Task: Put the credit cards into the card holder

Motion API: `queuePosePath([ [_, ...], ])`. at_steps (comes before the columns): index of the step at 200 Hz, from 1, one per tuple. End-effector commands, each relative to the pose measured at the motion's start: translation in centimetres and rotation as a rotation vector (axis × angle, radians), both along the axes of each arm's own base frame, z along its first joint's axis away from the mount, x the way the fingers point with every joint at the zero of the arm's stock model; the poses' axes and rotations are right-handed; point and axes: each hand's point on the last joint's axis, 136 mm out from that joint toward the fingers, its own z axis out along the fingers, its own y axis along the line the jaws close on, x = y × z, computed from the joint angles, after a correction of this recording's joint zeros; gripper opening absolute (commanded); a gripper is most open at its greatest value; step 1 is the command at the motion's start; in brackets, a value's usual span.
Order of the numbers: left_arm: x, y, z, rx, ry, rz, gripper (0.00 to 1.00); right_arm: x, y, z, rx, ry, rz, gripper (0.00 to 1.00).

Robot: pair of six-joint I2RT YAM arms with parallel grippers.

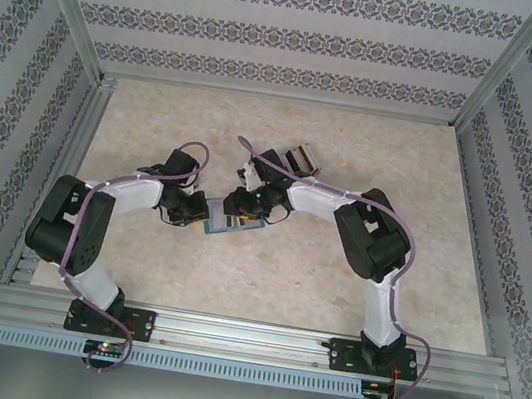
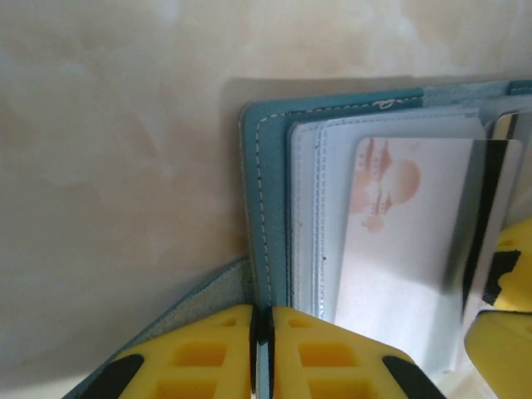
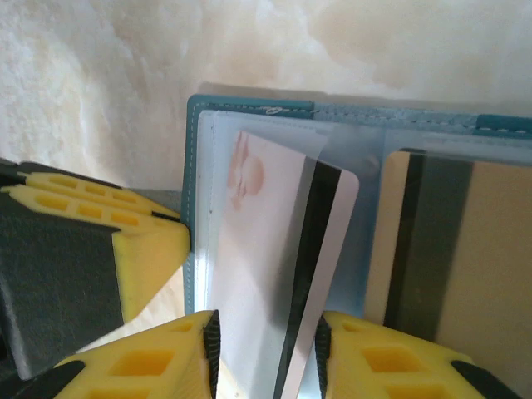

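The teal card holder (image 1: pixel 227 224) lies open on the table between both arms. My left gripper (image 2: pixel 263 320) is shut on the edge of its cover (image 2: pixel 270 208). My right gripper (image 3: pixel 266 349) is opening at the near end of a whitish card (image 3: pixel 274 249) with a dark stripe and an orange picture. The card's far part lies under a clear sleeve (image 3: pixel 249 141) of the holder. A tan card with a dark stripe (image 3: pixel 465 249) sits in the pocket to its right. In the left wrist view the same whitish card (image 2: pixel 407 241) lies behind the sleeve, and a right finger (image 2: pixel 507 291) shows.
A small pile of further cards (image 1: pixel 300 158) lies on the marble table (image 1: pixel 352 294) just beyond the right gripper. Metal frame rails (image 1: pixel 86 120) and patterned walls enclose the table on three sides. The left gripper's yellow fingers (image 3: pixel 125 241) press in beside the holder's left edge.
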Motion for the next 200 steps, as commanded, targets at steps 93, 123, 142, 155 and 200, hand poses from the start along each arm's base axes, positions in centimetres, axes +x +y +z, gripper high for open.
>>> queuePosePath([
  [93, 1.4, -0.6, 1.6, -0.060, -0.059, 0.032, 0.13, -1.7, -0.9, 1.5, -0.232, -0.141, 0.103, 0.39],
  [123, 1.4, -0.6, 1.7, -0.065, -0.063, 0.038, 0.11, -1.9, -0.4, 0.1, -0.314, -0.158, 0.130, 0.38],
  [142, 1.3, -0.6, 1.6, -0.069, -0.064, 0.037, 0.10, -1.5, -0.6, -0.5, -0.377, -0.186, 0.127, 0.38],
  [155, 1.1, -0.6, 1.5, -0.069, -0.060, 0.036, 0.10, -1.2, -0.9, -0.9, -0.417, -0.202, 0.122, 0.38],
  [200, 0.6, -0.6, 0.9, -0.075, -0.055, 0.043, 0.09, -0.5, -1.0, -1.2, -0.467, -0.229, 0.123, 0.38],
])
